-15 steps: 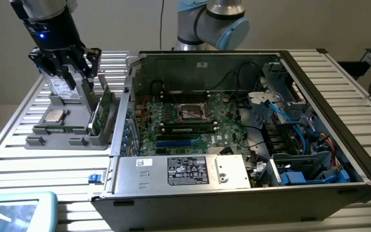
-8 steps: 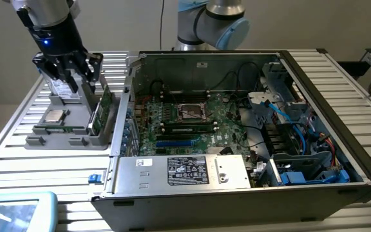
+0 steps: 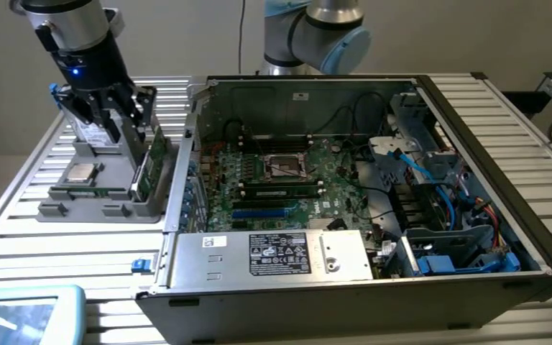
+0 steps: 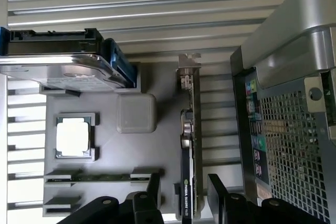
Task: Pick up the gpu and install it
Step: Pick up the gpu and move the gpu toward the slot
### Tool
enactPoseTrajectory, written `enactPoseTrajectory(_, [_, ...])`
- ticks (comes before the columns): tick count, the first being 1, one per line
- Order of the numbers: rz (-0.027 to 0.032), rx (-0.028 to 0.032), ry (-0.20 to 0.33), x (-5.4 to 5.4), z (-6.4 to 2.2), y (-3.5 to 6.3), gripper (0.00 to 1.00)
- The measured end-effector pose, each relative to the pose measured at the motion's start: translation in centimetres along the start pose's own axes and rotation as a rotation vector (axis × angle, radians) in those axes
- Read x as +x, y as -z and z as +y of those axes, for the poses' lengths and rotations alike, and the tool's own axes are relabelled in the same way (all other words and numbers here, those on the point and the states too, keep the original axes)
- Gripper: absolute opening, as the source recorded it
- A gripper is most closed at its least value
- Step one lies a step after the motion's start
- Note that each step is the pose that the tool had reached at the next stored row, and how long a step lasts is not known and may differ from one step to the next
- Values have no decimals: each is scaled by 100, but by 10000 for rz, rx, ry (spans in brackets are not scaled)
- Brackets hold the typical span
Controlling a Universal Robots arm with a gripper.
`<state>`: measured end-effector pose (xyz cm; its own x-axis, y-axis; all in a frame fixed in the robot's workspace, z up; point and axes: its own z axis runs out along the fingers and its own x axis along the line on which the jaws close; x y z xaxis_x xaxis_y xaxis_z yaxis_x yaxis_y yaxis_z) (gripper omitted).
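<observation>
Gripper (image 4: 184, 178) spread wide, fingers (image 4: 220, 192) straddling the upright gpu (image 4: 187, 129) — apparently not yet touching it.

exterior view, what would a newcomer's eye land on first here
The big open computer case dominates the middle and the exterior view's right, its green motherboard and cables laid bare. At the exterior view's left the gripper hangs over a grey parts tray. The wrist view shows its open fingers on either side of the gpu, which stands on edge in the tray.
</observation>
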<state>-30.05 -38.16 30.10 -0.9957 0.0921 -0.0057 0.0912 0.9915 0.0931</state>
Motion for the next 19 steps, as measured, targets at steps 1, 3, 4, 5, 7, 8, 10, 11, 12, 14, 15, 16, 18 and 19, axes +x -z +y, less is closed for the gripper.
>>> enactPoseTrajectory(1, [-2, 0, -18, 1, 0, -18, 48])
enactPoseTrajectory(3, [-6, 0, -44, 0, -3, -54, 48])
enactPoseTrajectory(4, [-7, 0, -57, 1, -4, -72, 48])
enactPoseTrajectory(5, [-8, 0, -68, 1, -5, -90, 48])
enactPoseTrajectory(7, [-13, 0, -85, 1, -9, -126, 50])
enactPoseTrajectory(8, [-16, 0, -94, 1, -10, -144, 50])
enactPoseTrajectory(10, [-28, -1, -113, 2, -14, -180, 56])
enactPoseTrajectory(11, [-38, -2, -117, 2, -15, -199, 56])
enactPoseTrajectory(12, [-52, -4, -119, 2, -17, -215, 56])
enactPoseTrajectory(14, [-100, -10, -116, 2, -23, -246, 56])
enactPoseTrajectory(15, [-119, -13, -114, 2, -29, -262, 56])
enactPoseTrajectory(16, [-132, -17, -112, 1, -36, -279, 56])
enactPoseTrajectory(18, [-149, -23, -111, 1, -52, -315, 56])
enactPoseTrajectory(19, [-151, -25, -110, 0, -58, -333, 56])
